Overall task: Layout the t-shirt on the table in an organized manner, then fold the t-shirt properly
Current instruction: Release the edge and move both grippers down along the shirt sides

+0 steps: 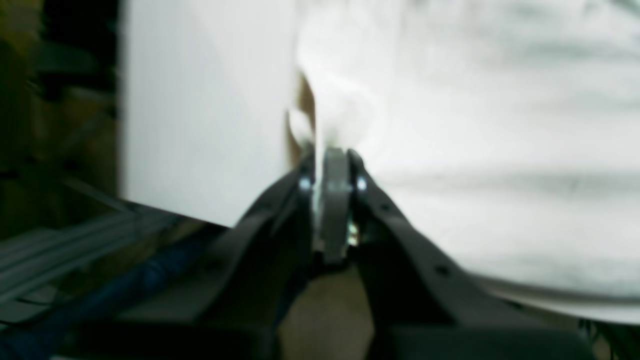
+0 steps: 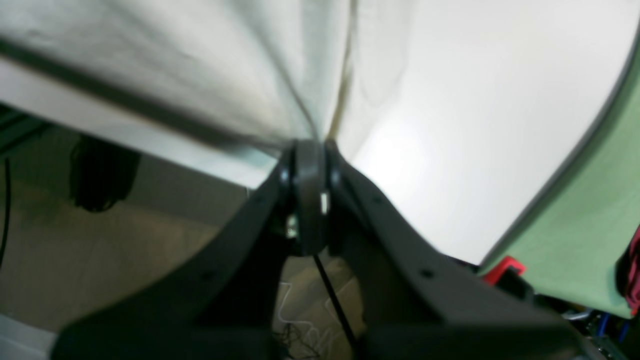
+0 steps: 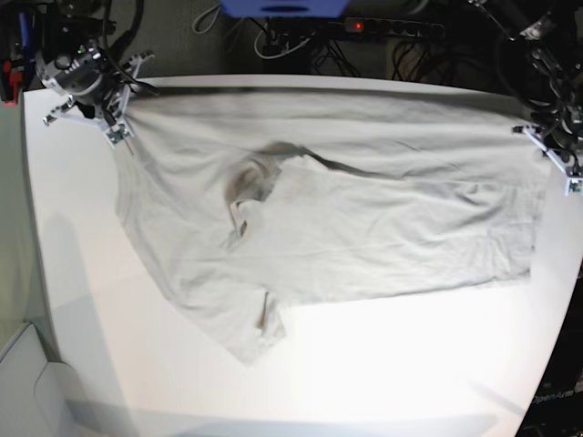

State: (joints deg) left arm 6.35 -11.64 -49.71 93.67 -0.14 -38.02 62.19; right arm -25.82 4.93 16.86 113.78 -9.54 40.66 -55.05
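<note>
Glaring white, the table [image 3: 383,364] lies under both arms; left gripper [image 1: 334,150] and right gripper [image 2: 310,142] each pinch the t-shirt [image 3: 364,228] edge.

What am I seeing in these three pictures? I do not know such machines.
It is a robot with two arms. One camera looks down on a white table; the other two sit on the wrists, just behind the jaws. A pale t-shirt lies spread across the table, still wrinkled and not folded. The left gripper is shut on the shirt's edge at one end. The right gripper is shut on the shirt at the other end. In the overhead picture the left arm appears on the right side.
</note>
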